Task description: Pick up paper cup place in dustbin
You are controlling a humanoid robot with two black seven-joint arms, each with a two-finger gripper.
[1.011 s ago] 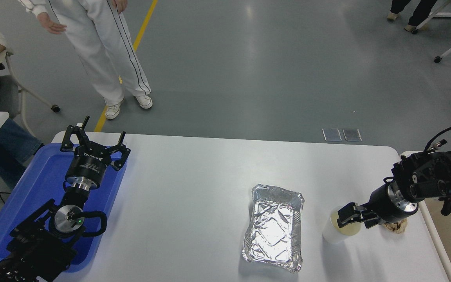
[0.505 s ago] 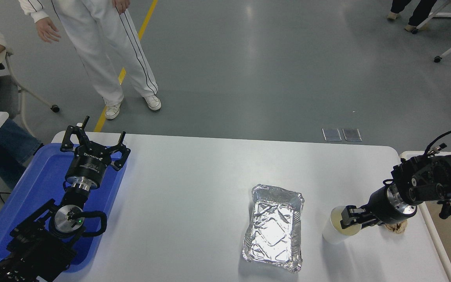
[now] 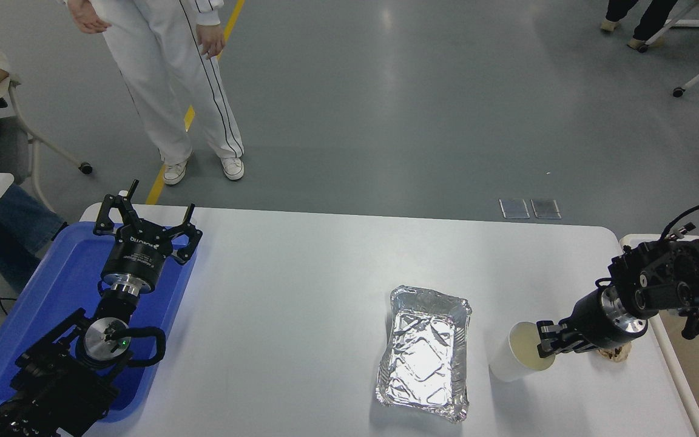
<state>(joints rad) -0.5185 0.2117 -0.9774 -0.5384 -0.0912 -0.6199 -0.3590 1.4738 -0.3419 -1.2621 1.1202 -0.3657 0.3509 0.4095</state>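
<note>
One light, thin-walled paper cup near the tabletop's right edge, likely crushable, is pinched at its rim by the right gripper's fingers.

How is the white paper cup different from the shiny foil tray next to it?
The paper cup is round, tall and smooth white; the foil tray is rectangular, shallow and crinkled silver. The cup leans, with the right gripper at its rim; the tray lies flat and untouched. The cup is the smaller of the two. Both are open-topped, look empty and sit on the white table.
</note>
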